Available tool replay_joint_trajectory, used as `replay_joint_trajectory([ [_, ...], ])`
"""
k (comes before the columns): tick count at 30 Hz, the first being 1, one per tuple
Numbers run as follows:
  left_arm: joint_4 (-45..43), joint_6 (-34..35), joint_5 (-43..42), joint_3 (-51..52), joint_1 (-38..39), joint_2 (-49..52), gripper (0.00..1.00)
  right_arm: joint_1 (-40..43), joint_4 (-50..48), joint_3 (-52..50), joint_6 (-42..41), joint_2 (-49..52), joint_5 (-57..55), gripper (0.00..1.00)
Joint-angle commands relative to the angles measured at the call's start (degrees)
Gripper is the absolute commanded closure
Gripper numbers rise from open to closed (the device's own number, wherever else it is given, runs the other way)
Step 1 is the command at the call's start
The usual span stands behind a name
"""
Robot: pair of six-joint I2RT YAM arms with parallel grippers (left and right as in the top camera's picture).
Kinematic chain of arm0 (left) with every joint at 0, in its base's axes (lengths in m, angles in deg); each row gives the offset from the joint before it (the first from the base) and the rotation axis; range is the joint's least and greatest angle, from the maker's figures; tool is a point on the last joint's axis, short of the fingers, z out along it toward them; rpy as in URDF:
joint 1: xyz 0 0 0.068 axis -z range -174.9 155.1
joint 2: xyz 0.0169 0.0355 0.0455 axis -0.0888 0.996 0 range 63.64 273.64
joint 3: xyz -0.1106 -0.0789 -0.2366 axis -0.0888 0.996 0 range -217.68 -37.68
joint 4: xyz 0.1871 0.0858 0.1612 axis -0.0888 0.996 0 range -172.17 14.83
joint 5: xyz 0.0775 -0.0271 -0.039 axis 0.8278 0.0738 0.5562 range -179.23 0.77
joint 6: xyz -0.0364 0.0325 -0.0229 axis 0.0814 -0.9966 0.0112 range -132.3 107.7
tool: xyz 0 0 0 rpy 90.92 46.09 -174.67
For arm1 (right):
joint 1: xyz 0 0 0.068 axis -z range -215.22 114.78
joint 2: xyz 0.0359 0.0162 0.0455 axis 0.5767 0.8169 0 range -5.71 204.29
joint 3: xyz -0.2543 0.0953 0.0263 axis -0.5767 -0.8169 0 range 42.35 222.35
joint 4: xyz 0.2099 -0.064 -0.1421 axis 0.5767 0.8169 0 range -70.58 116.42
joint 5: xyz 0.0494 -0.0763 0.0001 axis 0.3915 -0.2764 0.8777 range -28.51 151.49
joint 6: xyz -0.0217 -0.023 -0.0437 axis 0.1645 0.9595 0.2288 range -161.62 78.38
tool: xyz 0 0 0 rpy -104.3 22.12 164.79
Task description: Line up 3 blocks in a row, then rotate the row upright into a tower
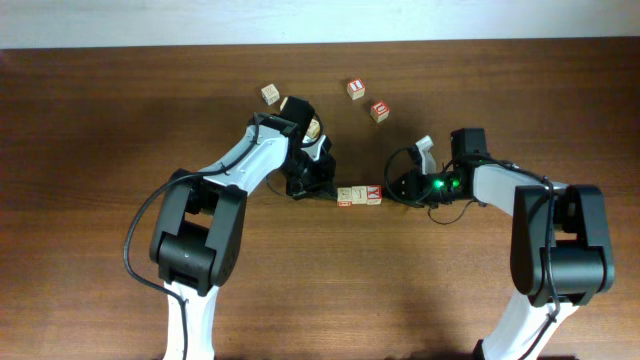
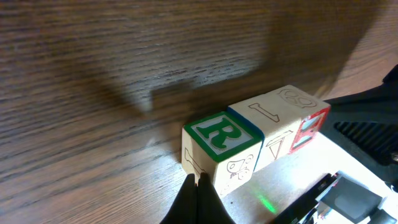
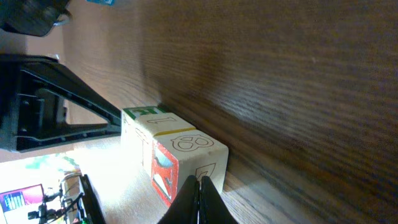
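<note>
Blocks counted in the overhead view: six, all resting on the brown wooden surface (image 1: pixel 100 120). Three stand in a row at the centre with faces touching. Three lie loose towards the far edge.

Row, from the left:
- green R cube (image 2: pixel 221 140)
- middle cube (image 2: pixel 273 118), with blue edging
- Y block (image 1: pixel 374 195), printed in red

Loose items:
- The upper red block (image 1: pixel 356 89) and the lower red block (image 1: pixel 379 111) lie near each other, apart from one another and well apart from the row.
- One pale cube (image 1: pixel 270 94) lies further left, beside the left arm. Its print colour is not legible.

Red-printed blocks total three: one in the row and two loose.

Grippers counted: two.
- The left gripper (image 2: pixel 196 182) has its fingers pressed together with nothing between them. Its tip is at the lower near face of the green R cube, at the row's left end. The Y block sits two cubes beyond it.
- The right gripper (image 3: pixel 199 182) also has its fingers together and is empty. Its tip is low at the near edge of the Y block, at the row's right end. Contact cannot be confirmed.

The row lies directly between the two grippers. Both loose red blocks lie beyond the grippers towards the far edge, within reach of neither tip as positioned.
</note>
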Motion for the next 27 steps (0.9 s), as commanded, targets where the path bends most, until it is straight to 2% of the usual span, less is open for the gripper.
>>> replay_joint_trajectory([
  [1, -0.2, 0.2, -1.6, 0.3, 0.5, 0.3, 1.00, -1.2, -0.7, -0.4, 0.4, 0.8, 5.8, 0.96],
  [20, -0.2, 0.3, -1.6, 0.3, 0.5, 0.3, 1.00, -1.4, 1.5, -0.1, -0.1, -4.0, 6.2, 0.96],
  [27, -0.2, 0.2, -1.6, 0.3, 0.5, 0.3, 1.00, -4.0, 1.5, 1.0, -1.1, -4.0, 5.7, 0.96],
])
